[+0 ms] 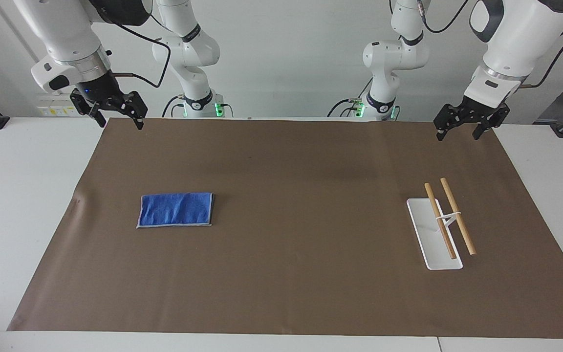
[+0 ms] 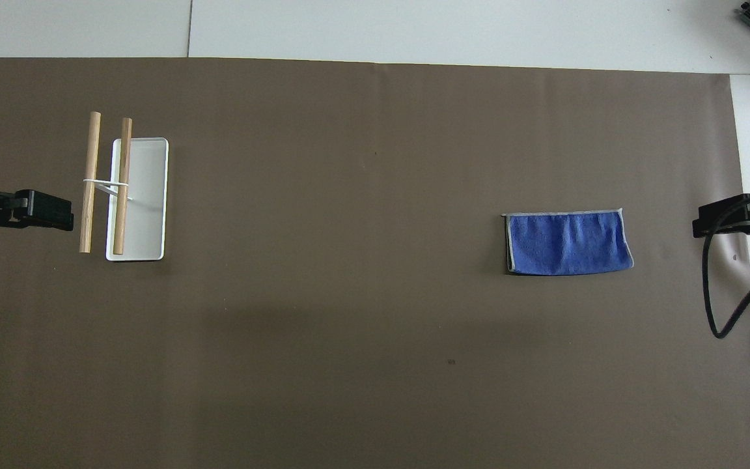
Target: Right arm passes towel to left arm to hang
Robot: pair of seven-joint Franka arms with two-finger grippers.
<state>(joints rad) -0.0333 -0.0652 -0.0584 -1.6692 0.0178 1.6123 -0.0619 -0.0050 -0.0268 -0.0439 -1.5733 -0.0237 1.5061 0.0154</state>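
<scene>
1. Small blue terry towel with thin light-grey edging (image 1: 176, 209) (image 2: 568, 243): lies flat on the large brown mat (image 1: 301, 220) (image 2: 349, 293) covering the white bench (image 1: 17, 205), toward the right arm's end, about midway between the bench's robot edge and its outer edge. Nothing touches it.
2. Right arm's black two-finger tool (image 1: 117, 113) (image 2: 717, 220): raised over the mat's edge at the right arm's end, about midway between the robot edge and the outer edge. Fingers spread apart, empty, well apart from the towel.
3. Left arm's black two-finger tool (image 1: 459, 129) (image 2: 46, 210): raised over the mat toward the left arm's end, about midway between the robot edge and the outer edge. Fingers spread apart, empty.
4. White flat-based rack with two wooden rails (image 1: 445, 220) (image 2: 118, 185): stands on the mat toward the left arm's end, rails bare.
</scene>
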